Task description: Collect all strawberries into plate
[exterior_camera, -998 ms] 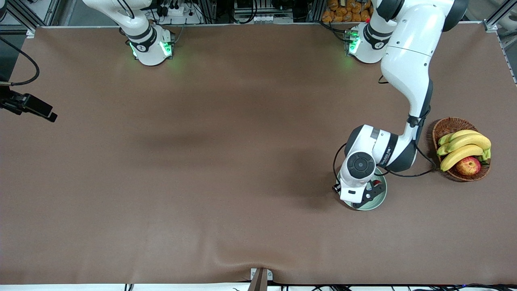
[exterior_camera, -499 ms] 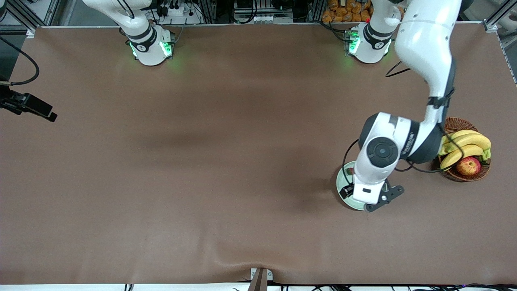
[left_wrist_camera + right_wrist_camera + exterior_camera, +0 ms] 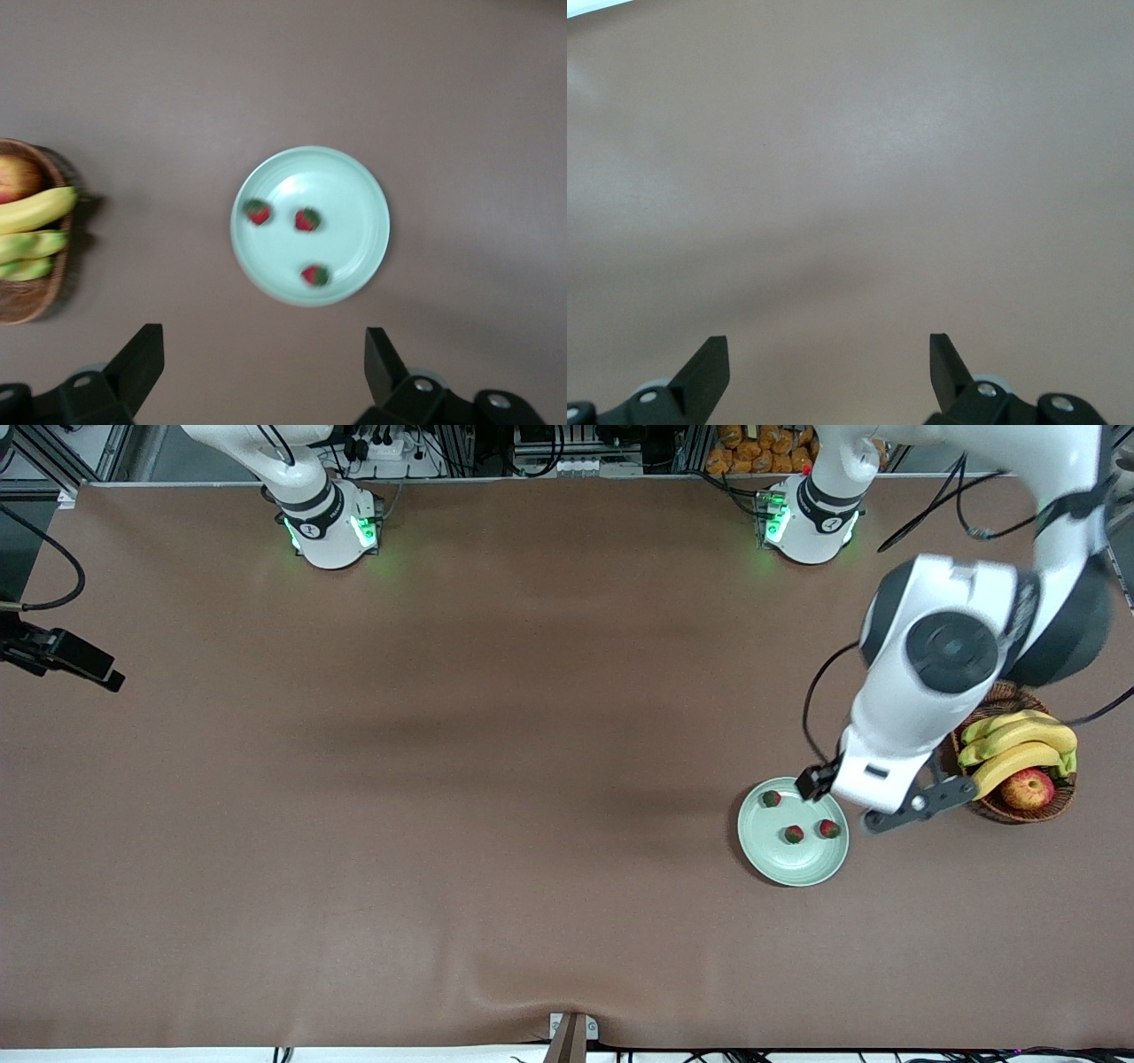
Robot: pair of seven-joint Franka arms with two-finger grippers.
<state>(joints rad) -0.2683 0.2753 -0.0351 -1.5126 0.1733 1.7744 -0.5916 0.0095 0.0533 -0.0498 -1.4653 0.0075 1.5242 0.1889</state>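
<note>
3 strawberries in plate, just beside raised, empty, wide-spread left tool; right tool spread too.

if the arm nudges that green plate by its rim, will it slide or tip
The plate looks shallow, lying flat on the matte table cover, so it would probably slide rather than tip. Its three small strawberries lie loose and would likely roll about.

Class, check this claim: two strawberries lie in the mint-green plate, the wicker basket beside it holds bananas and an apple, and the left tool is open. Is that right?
Not quite: three strawberries lie in the plate, as the left wrist view shows. The rest stands: the basket beside it holds bananas and an apple, and the left tool is open.
</note>
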